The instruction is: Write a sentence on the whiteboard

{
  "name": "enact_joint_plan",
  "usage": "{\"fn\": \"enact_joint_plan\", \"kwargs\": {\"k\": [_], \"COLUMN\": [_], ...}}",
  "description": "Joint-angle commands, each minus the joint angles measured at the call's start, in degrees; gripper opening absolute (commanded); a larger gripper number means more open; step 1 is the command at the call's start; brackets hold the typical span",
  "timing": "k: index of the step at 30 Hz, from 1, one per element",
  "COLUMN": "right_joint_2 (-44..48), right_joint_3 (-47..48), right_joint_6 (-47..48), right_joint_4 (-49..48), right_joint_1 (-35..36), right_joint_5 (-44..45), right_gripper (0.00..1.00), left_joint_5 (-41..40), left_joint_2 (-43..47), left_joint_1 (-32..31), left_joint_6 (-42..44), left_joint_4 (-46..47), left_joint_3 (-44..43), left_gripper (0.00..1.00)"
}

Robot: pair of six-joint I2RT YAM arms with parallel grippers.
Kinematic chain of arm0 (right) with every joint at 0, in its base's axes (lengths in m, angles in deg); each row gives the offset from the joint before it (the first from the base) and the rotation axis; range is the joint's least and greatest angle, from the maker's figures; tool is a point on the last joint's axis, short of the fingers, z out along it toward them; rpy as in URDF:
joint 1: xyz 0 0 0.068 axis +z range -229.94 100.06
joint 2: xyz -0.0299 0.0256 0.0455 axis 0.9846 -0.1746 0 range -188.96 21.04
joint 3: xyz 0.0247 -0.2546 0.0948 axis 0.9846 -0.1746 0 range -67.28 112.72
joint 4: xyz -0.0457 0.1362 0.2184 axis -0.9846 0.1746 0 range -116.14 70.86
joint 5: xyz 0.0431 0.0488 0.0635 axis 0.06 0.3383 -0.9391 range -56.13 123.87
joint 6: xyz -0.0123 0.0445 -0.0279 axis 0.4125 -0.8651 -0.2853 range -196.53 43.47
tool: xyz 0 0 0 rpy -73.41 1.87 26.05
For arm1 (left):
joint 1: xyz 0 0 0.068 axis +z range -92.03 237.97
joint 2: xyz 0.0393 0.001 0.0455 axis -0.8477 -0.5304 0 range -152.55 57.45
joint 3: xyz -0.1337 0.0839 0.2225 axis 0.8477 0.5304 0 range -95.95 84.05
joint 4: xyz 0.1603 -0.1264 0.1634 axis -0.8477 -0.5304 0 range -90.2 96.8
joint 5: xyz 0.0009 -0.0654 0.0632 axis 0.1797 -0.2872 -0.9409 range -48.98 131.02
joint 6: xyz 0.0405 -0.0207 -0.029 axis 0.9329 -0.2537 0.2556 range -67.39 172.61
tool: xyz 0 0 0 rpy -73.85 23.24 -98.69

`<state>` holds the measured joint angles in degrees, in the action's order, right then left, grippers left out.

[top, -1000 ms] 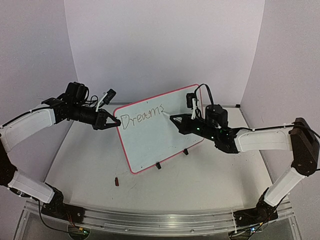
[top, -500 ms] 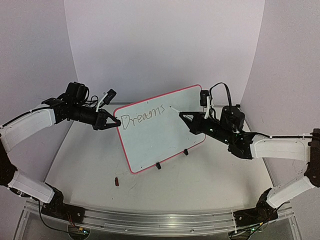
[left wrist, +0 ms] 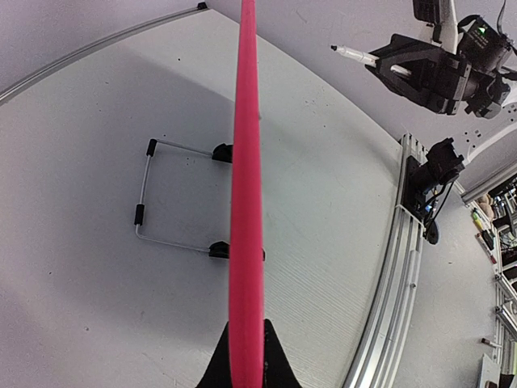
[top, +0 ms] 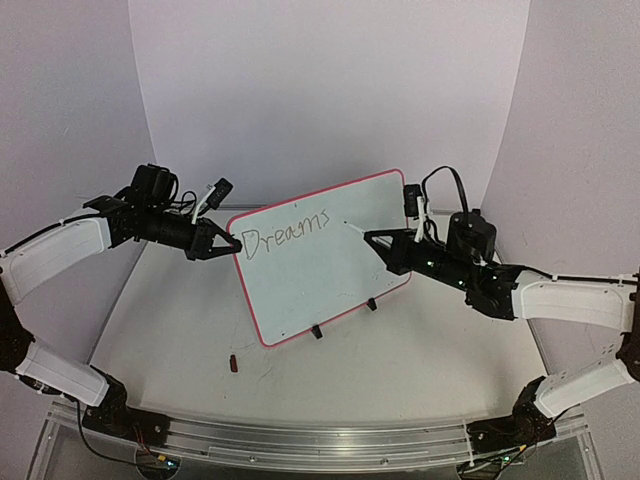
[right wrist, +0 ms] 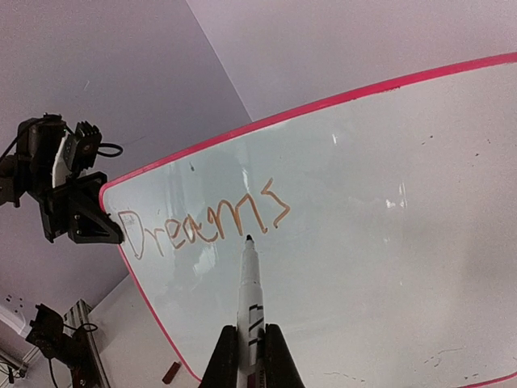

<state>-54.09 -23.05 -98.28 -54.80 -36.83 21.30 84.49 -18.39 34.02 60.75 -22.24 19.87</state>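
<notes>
The whiteboard (top: 320, 275), white with a thin red frame, stands tilted at mid-table. Its sentence reads only "Dreams" (top: 287, 232) along the top left. My left gripper (top: 236, 243) is shut on the board's left edge; the left wrist view shows that red edge (left wrist: 245, 162) running up from between the jaws of the left gripper (left wrist: 246, 343). My right gripper (top: 372, 238) is shut on a white marker (right wrist: 250, 283), holding it by its rear end. The marker's tip points at the whiteboard (right wrist: 388, 242) just right of the word "Dreams" (right wrist: 202, 222), a short gap off the surface.
A small red cap (top: 234, 363) lies on the table in front of the board. The board's wire stand (left wrist: 144, 204) and black feet (top: 318, 332) rest on the table behind and beneath it. An aluminium rail (top: 300, 440) runs along the near edge. Walls close in on three sides.
My right arm has drawn back to the right, taking the marker tip off the end of "Dreams". The left arm and the board have not moved.
</notes>
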Motion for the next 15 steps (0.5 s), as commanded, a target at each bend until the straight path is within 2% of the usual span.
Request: {"fn": "enact_joint_plan", "kwargs": {"k": [1,9,15], "right_joint_2": [1.66,-0.05,-2.54], "right_joint_3": [0.02,0.27,2.87], "right_joint_6": [1.22,1.19,1.70], "right_joint_4": [2.89,2.50,2.59], "right_joint_1": [-2.20,-8.08,-9.71], "right_joint_5": [-5.73,-17.37,-18.20], "right_gripper": [0.00,0.00,0.00], "left_joint_5": [-0.24,-0.25,-0.30], "left_joint_2": [-0.28,-0.37,-0.13], "left_joint_1": [-0.54,-0.58,-0.60], "left_joint_6": [1.36,1.36,1.42], "left_joint_4": [-2.00,-2.09,-2.18], "left_joint_3": [-0.65,-0.60,-0.67], "left_gripper": [0.00,0.00,0.00]}}
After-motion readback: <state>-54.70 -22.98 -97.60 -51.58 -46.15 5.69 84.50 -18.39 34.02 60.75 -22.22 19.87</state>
